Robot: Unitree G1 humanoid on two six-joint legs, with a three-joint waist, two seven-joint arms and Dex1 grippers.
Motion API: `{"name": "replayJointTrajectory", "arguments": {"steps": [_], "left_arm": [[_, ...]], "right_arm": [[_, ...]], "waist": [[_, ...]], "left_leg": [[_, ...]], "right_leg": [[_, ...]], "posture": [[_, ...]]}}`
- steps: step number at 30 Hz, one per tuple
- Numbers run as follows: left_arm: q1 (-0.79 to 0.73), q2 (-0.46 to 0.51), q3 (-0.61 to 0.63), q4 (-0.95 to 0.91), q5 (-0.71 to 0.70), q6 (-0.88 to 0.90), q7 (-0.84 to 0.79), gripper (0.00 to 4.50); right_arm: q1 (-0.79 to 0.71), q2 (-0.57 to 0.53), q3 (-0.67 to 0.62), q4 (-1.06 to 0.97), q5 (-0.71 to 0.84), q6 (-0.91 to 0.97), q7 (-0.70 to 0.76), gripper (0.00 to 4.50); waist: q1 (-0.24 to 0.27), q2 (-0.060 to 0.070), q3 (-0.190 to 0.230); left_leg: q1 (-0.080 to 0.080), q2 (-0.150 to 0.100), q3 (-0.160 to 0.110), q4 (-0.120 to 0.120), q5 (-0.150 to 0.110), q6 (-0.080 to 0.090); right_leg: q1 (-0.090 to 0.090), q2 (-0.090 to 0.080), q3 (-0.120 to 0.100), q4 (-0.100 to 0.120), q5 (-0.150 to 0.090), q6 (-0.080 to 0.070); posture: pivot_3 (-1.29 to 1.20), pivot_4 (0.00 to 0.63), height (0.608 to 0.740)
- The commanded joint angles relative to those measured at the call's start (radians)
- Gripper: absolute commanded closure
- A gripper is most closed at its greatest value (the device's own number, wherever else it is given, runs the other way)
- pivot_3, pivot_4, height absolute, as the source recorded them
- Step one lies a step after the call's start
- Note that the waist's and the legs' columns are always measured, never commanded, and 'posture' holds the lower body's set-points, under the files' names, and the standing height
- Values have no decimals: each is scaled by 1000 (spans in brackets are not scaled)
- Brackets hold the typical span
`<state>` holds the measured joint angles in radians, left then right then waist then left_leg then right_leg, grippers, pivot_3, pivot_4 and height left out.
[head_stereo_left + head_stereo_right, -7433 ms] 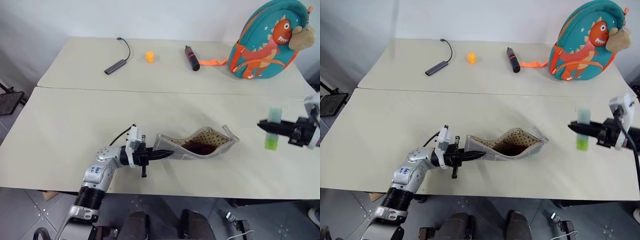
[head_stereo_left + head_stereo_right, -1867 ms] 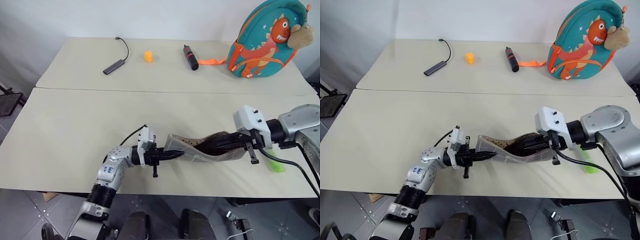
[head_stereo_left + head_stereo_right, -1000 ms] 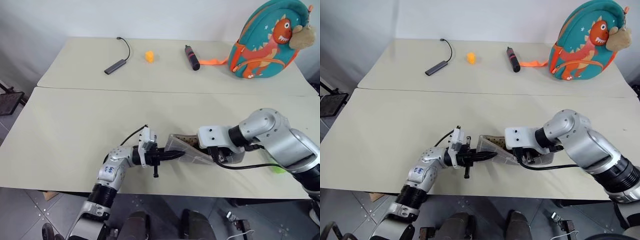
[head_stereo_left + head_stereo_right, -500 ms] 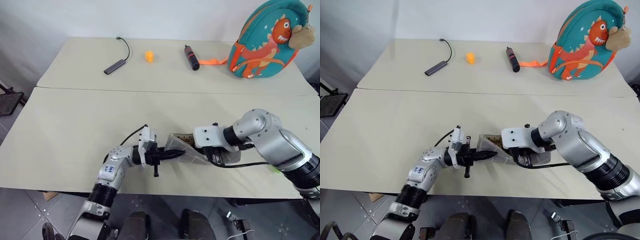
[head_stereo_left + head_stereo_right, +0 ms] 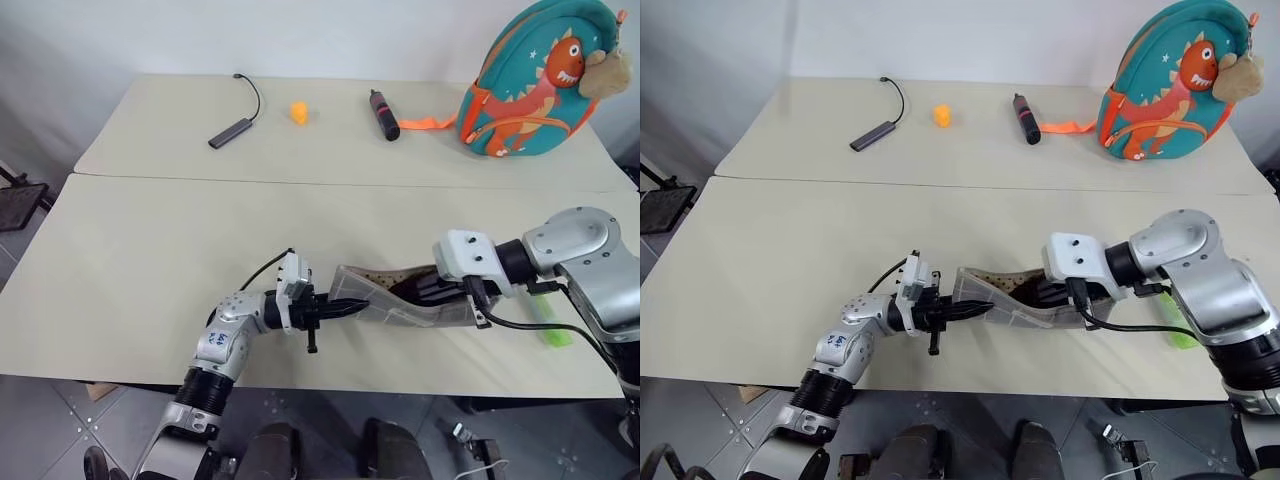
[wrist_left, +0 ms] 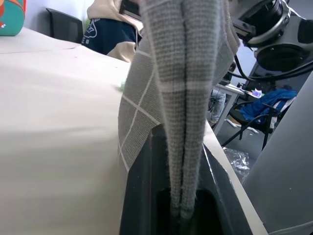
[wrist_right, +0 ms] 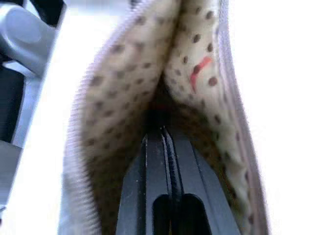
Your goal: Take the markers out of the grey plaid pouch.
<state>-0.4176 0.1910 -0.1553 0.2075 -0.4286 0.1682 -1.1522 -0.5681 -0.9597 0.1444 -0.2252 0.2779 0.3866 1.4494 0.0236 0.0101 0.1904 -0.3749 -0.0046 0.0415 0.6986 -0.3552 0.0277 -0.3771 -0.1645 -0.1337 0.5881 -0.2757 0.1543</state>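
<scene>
The grey plaid pouch [image 5: 400, 313] lies near the table's front edge with its mouth open and its speckled lining [image 7: 117, 98] showing. My left gripper [image 5: 345, 306] is shut on the pouch's left end [image 6: 186, 73], and the fabric stands pinched between its fingers. My right gripper [image 5: 425, 290] reaches into the mouth from the right. Its fingers [image 7: 146, 161] are shut deep in the lining with nothing seen between them. A red streak [image 7: 199, 68] shows on the lining ahead. The bright green marker [image 5: 552, 331] lies on the table to the right of the pouch.
At the back right stands a teal dinosaur backpack [image 5: 540, 80]. A black cylinder with an orange strap [image 5: 384, 115], a small orange object [image 5: 298, 112] and a grey adapter with a cable [image 5: 232, 130] lie along the far table. A seam [image 5: 200, 178] divides the two tables.
My right gripper has shut inside the pouch, and the arm has drawn back to the right and up, uncovering the mouth. The green marker it held earlier now lies on the table. The left gripper has kept still.
</scene>
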Motion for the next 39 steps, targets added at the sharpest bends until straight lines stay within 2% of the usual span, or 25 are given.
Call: {"name": "replayJointTrajectory", "arguments": {"steps": [1, 5, 6, 9, 14, 21, 33, 36, 38, 39], "left_arm": [[12, 3, 7, -37, -14, 3, 0, 4500], [13, 6, 6, -38, -15, 5, -3, 4500], [11, 6, 5, -36, -15, 5, -4, 4500], [6, 3, 5, -30, -15, 5, -4, 4500], [1, -3, 2, -26, -14, 3, -3, 4500], [1, -9, -3, -24, -13, 1, -4, 4500], [-7, -19, -7, -10, -10, -8, -8, 4500], [-7, -19, -6, -13, -10, -7, -7, 4500], [-5, -16, -5, -15, -10, -6, -7, 4500], [-4, -14, -4, -16, -10, -6, -8, 4500]], "right_arm": [[35, 5, -64, -7, 55, -66, 10, 4449], [20, -20, -14, -26, 5, 18, -34, 4449], [5, -14, 1, -30, -9, 57, -60, 4284], [-16, -7, 45, -49, -42, 81, -79, 3595], [-72, 4, 146, -103, -84, 192, -89, 1960], [-157, 16, 298, -146, -159, 336, -87, 1960], [-162, 69, 493, -76, -346, 348, -121, 1960], [-158, 70, 486, -78, -348, 334, -111, 2500], [-161, 77, 454, -94, -322, 333, -106, 3022], [-163, 81, 436, -100, -310, 329, -107, 3420]], "waist": [[0, 0, 0], [0, 0, 0], [0, 0, 0], [0, 0, 0], [0, 0, 0], [0, 0, 0], [-2, 0, 0], [-2, 0, 0], [-2, 0, 0], [-2, 0, 0]], "left_leg": [[0, 0, 0, 0, 0, 0], [0, 0, 0, 0, 0, 0], [0, 0, 0, 0, 0, 0], [0, 0, 0, 0, 0, 0], [0, 0, -1, 0, 0, 0], [0, 0, -1, 0, 0, 0], [0, 0, -1, 0, 0, 0], [0, 0, -1, 0, 0, 0], [0, 0, -1, 0, 0, 0], [0, 0, -1, 0, 0, 0]], "right_leg": [[0, 0, 0, 0, 0, 0], [0, 0, 0, 0, 0, 0], [0, 0, 0, 0, 0, 0], [0, 0, 0, 0, 0, 0], [0, 0, 0, 0, 0, 0], [0, 0, 0, 0, 0, 0], [0, 0, 0, 0, 0, 0], [0, 0, 0, 0, 0, 0], [0, 0, 0, 0, 0, 0], [0, 0, 0, 0, 0, 0]], "posture": [[0, 150, 740], [0, 150, 740], [0, 150, 740], [0, 150, 740], [0, 150, 740], [0, 150, 740], [0, 150, 740], [0, 150, 740], [0, 150, 740], [0, 150, 740]]}}
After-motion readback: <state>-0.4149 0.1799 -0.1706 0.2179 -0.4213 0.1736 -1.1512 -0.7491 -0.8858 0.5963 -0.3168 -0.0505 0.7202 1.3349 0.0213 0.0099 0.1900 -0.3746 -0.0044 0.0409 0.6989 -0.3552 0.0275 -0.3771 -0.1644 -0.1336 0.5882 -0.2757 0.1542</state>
